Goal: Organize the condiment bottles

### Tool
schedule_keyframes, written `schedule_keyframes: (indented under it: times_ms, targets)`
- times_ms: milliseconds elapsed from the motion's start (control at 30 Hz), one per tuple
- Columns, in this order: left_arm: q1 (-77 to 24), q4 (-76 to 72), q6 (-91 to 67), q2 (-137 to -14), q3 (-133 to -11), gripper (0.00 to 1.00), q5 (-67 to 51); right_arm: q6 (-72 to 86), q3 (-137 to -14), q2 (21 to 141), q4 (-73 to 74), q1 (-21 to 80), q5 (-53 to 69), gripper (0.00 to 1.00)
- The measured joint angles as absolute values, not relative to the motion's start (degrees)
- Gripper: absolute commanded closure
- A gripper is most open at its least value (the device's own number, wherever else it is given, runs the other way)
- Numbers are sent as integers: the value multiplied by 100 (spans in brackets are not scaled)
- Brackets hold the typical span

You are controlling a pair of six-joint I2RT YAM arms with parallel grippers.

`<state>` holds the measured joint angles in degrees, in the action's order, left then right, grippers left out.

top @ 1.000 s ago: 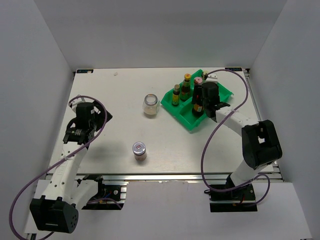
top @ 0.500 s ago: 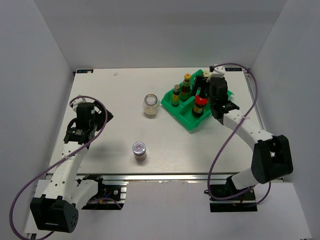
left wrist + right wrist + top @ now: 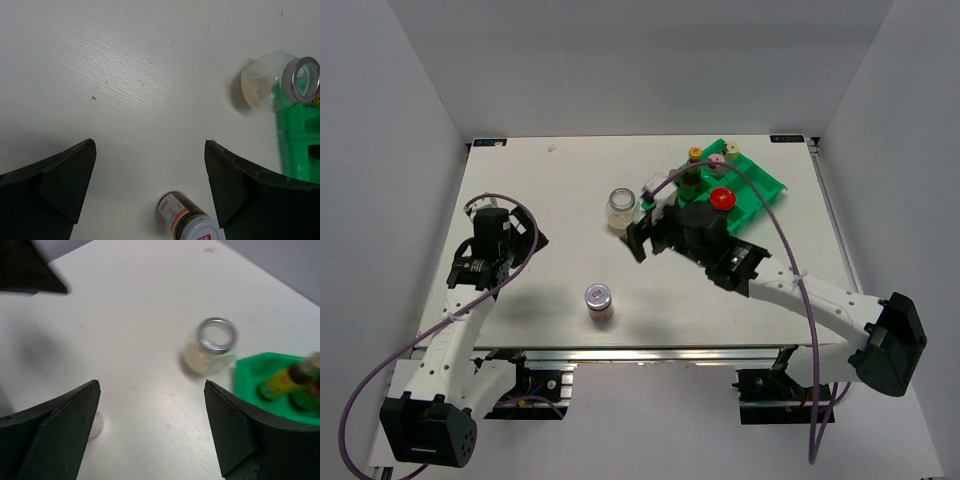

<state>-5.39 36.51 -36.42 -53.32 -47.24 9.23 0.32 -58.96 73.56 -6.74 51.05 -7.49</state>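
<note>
Progress, by your count from above: most of the set sits in the tray (image 3: pixel 755 197).
- Red-lidded jar (image 3: pixel 722 197) is upright in the near part.
- Yellow-capped bottle (image 3: pixel 695 154), pink shaker (image 3: pixel 716 160) and yellow-green shaker (image 3: pixel 731 148) are close together toward the far side.
- Second yellow-capped bottle (image 3: pixel 276 383) shows only in the right wrist view, blurred, inside the tray's corner beside another dark bottle.
- Call that five in, as a judgement.

Left to do: two.
- Glass jar (image 3: pixel 621 208) stands on the table (image 3: pixel 540 170) near the tray's left edge, not touching it.
- Silver-lidded jar (image 3: pixel 598 300) stands alone nearer the arms, well apart from the tray.

Grippers:
- Right gripper (image 3: pixel 150 382) has its fingers spread wide with nothing between them. It hangs over the table between tray and glass jar, with that jar ahead of it. Likely your next pick, but that is a guess.
- Left gripper (image 3: pixel 150 144) is also spread wide and empty, off at the left side of the table, apart from both jars.

Hard to make out:
- Right arm (image 3: pixel 800 290) crosses the tray's near-left part from above, so you cannot tell which compartment each bottle is in.
- Right wrist view is smeared. A pale blob at its lower left may be the silver-lidded jar; you cannot tell.
- Left wrist view cuts that jar off at the bottom edge.
- Glass jar shows a metal rim and pale contents low inside. Whether it has a lid, you cannot tell.
</note>
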Motion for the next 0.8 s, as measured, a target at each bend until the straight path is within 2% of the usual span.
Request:
schedule_keyframes:
  times_ms: [133, 267, 600, 800]
  targets:
    - [-539, 3680, -3577, -5310, -4724, 2, 823, -224, -5859, 7583, -567, 6110, -526, 11]
    - [-539, 3682, -3542, -5299, -4724, 2, 722, -228, -5867, 8152, -591, 6657, -447, 11]
    - [-539, 3682, -3535, -5153, -4722, 2, 681, -45, -6104, 9502, -617, 6947, -602, 11]
    - [-539, 3684, -3538, -5094, -4694, 2, 687, 141, -6226, 9891, -631, 6949, -624, 11]
